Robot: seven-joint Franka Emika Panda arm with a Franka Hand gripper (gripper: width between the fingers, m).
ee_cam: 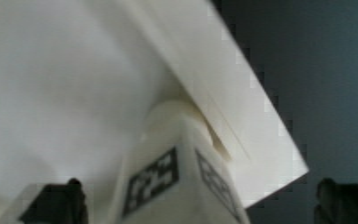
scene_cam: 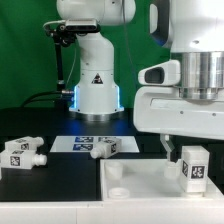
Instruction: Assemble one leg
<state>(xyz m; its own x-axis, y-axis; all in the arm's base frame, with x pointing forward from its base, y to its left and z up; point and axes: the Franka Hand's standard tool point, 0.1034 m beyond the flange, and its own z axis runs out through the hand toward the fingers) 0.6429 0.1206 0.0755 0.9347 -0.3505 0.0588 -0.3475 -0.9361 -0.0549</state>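
A leg (scene_cam: 193, 166), a small white blocky post with square tags, stands upright on the large white panel (scene_cam: 130, 190) near its corner at the exterior view's right. My gripper (scene_cam: 190, 150) hangs straddling it. One dark finger (scene_cam: 165, 147) shows apart from the leg's side. In the wrist view the leg (ee_cam: 179, 175) rises between my gripper's (ee_cam: 197, 205) two dark fingertips (ee_cam: 55, 203), with a gap on each side. The jaws are open and not touching it. The panel (ee_cam: 87, 80) fills the view behind it.
Three more legs lie on the black table, two (scene_cam: 22, 155) at the exterior view's left and one (scene_cam: 105, 148) by the marker board (scene_cam: 80, 143). The arm's white base (scene_cam: 97, 90) stands behind. The panel has a round hole (scene_cam: 117, 171) near its far edge.
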